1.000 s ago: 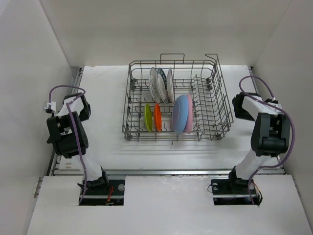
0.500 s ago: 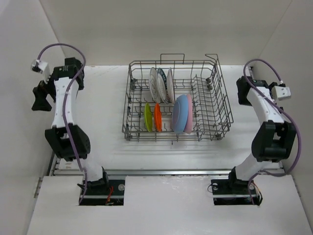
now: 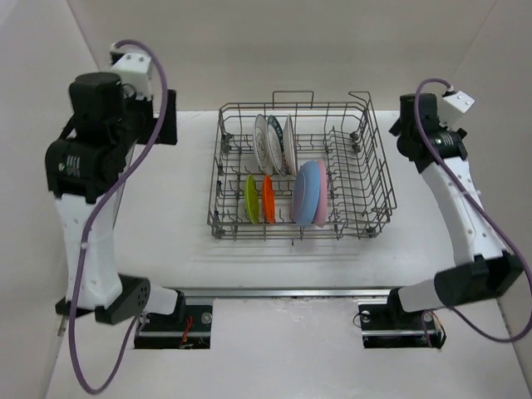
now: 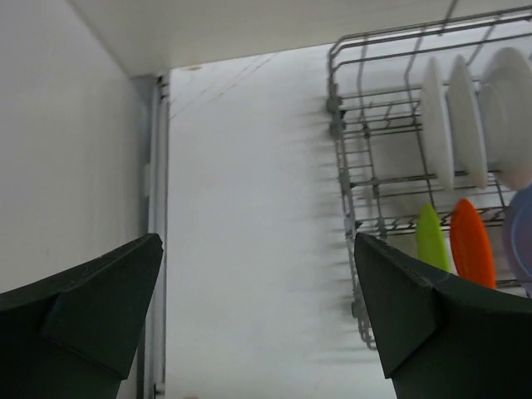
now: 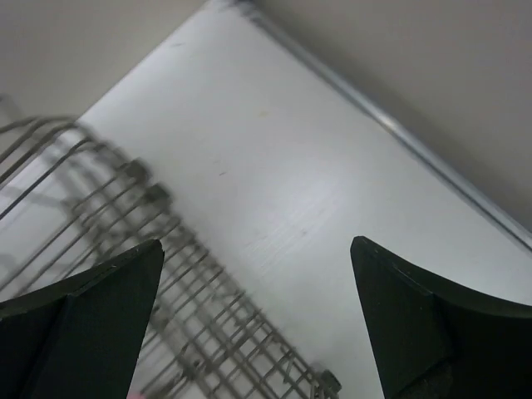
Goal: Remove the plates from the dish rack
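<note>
The left gripper (image 4: 256, 266) and right gripper (image 5: 256, 258) hung empty, fingers spread wide, left and right of the rack (image 3: 368, 170); seven plates (image 3: 306, 193) stood inside.

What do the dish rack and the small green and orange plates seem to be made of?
The dish rack looks like grey metal wire, perhaps coated: thin bars in a grid, dull sheen. The lime green plate and the orange plate look like plastic: thin, bright uniform colour, matte. Glazed ceramic cannot be ruled out.
</note>
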`<state>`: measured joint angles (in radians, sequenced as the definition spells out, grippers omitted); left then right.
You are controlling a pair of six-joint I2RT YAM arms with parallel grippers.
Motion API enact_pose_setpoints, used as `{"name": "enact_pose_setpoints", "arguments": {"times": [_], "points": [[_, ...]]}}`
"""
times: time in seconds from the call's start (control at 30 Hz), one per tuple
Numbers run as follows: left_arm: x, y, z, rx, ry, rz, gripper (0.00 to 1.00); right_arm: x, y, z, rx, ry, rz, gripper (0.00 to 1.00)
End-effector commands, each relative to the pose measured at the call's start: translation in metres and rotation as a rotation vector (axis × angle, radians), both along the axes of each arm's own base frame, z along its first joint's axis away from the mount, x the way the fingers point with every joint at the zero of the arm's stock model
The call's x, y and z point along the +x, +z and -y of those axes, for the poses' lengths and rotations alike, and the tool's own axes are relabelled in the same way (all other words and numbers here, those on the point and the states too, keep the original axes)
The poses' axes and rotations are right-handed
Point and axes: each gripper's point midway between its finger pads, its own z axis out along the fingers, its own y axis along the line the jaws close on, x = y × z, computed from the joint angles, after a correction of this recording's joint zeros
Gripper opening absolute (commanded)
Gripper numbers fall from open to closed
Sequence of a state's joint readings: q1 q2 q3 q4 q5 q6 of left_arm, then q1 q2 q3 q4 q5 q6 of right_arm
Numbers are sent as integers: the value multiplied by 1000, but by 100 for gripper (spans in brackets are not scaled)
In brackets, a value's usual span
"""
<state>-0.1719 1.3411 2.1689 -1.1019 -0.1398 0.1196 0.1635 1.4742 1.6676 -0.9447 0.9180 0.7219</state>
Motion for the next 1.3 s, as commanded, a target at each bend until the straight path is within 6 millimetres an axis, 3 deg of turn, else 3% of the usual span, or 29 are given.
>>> {"name": "enact_pose_setpoints", "arguments": {"times": [0.0,0.03,0.07,0.1,0.2,0.23,0.27,0.3,0.4,0.43,0.47,0.5,0.57,0.67,0.8,0.87,1.0,1.13,1.27], "points": [[18,-58,55,77,-276,-301,100,25,73,-71,-13,612,235,100],[22,-61,64,82,-288,-320,100,12,77,-79,1,670,282,100],[31,-70,88,101,-330,-345,100,9,82,-79,-3,671,310,100],[36,-76,98,118,-347,-360,100,6,88,-79,-7,671,331,100],[55,-105,140,117,-418,-410,94,7,79,-69,-15,619,266,100],[76,-115,156,86,-409,-394,73,10,68,-68,-10,611,210,100],[82,-109,163,64,-425,-354,72,11,60,-68,-6,611,182,100],[93,-124,172,44,-424,-378,53,14,53,-69,-2,612,157,100],[119,-141,191,10,-435,-366,34,25,37,-78,21,652,126,99],[123,-145,194,9,-435,-365,32,30,31,-79,22,652,121,97],[132,-142,196,-12,-410,-333,34,34,32,-66,-14,581,144,97],[139,-144,196,-25,-375,-324,37,34,20,-60,-17,542,127,97],[148,-137,206,-47,-366,-279,41,35,15,-54,-32,506,116,97],[160,-149,216,-3,-333,-271,54,39,1,-46,-50,460,75,97],[173,-169,228,76,-305,-262,62,51,-18,-44,-62,433,44,97],[183,-184,231,100,-296,-271,63,64,-29,-49,-51,453,17,98],[207,-199,210,194,-138,-234,57,79,-49,-61,-18,508,-31,98],[211,-205,198,204,-72,-239,54,89,-51,-66,-8,526,-34,100],[207,-188,204,133,-123,-225,53,98,-66,-69,-6,541,-78,100]]}}
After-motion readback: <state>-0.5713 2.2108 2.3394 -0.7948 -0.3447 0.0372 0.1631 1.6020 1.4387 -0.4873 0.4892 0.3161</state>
